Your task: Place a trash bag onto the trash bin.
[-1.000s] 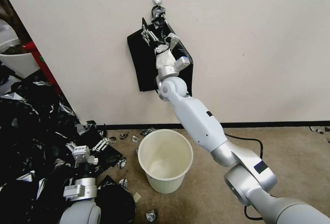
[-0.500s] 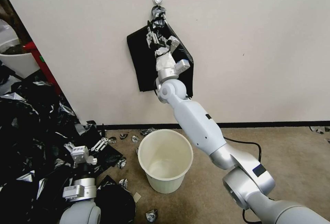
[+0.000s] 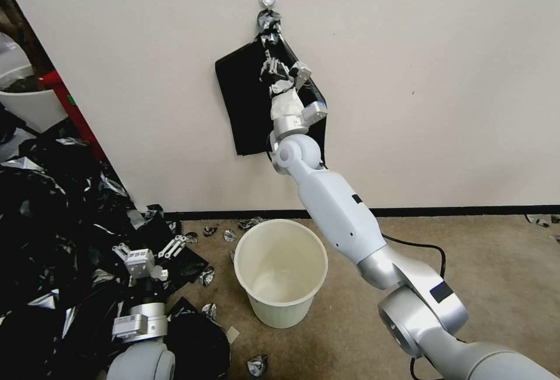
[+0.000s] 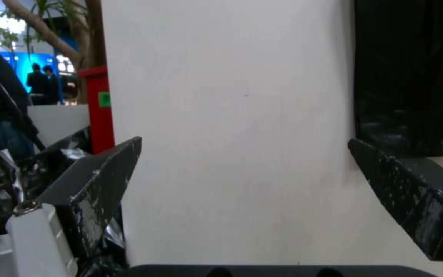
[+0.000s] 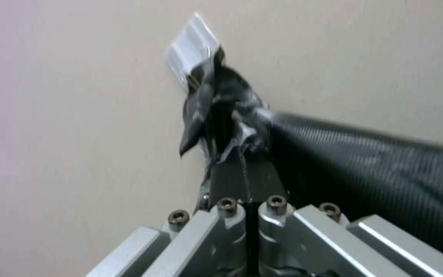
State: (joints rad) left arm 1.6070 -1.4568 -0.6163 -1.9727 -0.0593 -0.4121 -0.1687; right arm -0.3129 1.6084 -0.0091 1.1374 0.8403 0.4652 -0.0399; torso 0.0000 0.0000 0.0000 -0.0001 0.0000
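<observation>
While hollow and bare, trash bin (image 3: 281,272); right gripper (image 5: 244,169) pinching hooked trash bag (image 5: 221,115)

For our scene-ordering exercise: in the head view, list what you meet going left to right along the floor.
Heap of black plastic scraps → left gripper → trash bin → right arm.

Pretty even, soft indoor light, no harsh shadows on the wall (image 3: 443,76). Head view bends a bit at the edges. Both wrist views are soft and blurry, and silvery glare pops off the heap of black plastic scraps (image 3: 46,205).
</observation>
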